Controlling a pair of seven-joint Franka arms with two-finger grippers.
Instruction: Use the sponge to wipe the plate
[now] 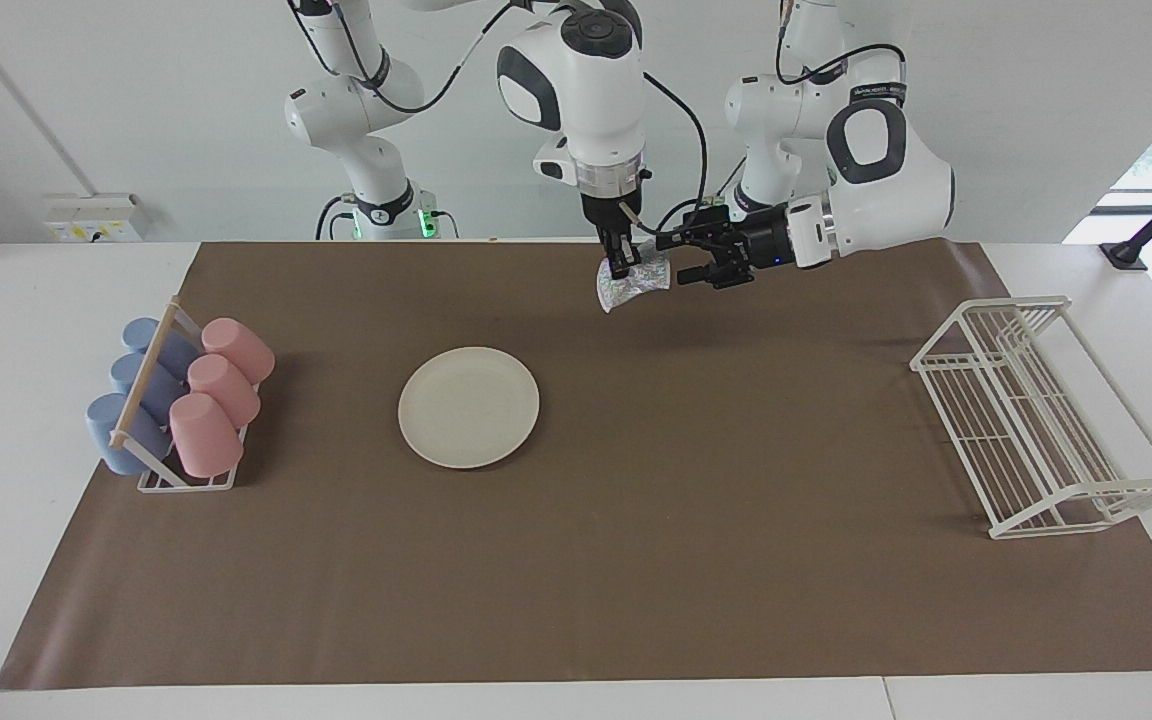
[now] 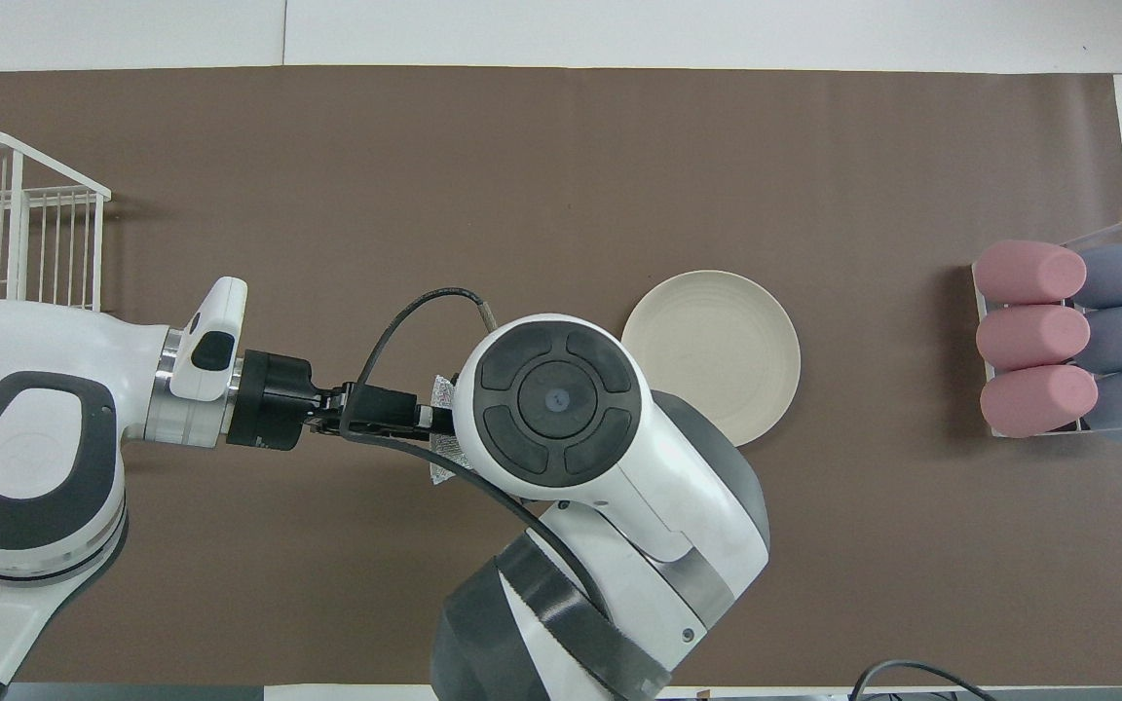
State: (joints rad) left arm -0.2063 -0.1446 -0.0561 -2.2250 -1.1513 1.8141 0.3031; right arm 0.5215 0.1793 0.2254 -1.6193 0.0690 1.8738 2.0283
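Sponge (image 1: 633,279) hangs in the air near the surface's robot-side edge, pinched in the downward-pointing right end effector (image 1: 620,268), with the left end effector (image 1: 677,258) reaching in level beside it, its fingers around the sponge's edge, grip unclear. Plate (image 1: 469,407) lies on the brown mat (image 1: 636,560), farther out toward the right arm's end, open mat all round.

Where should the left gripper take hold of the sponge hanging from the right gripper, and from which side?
Take the sponge by its free flap, which sticks out sideways toward the left arm's end. Come in level from that side, where the left gripper is: the right gripper, shut, pinches the top from above.
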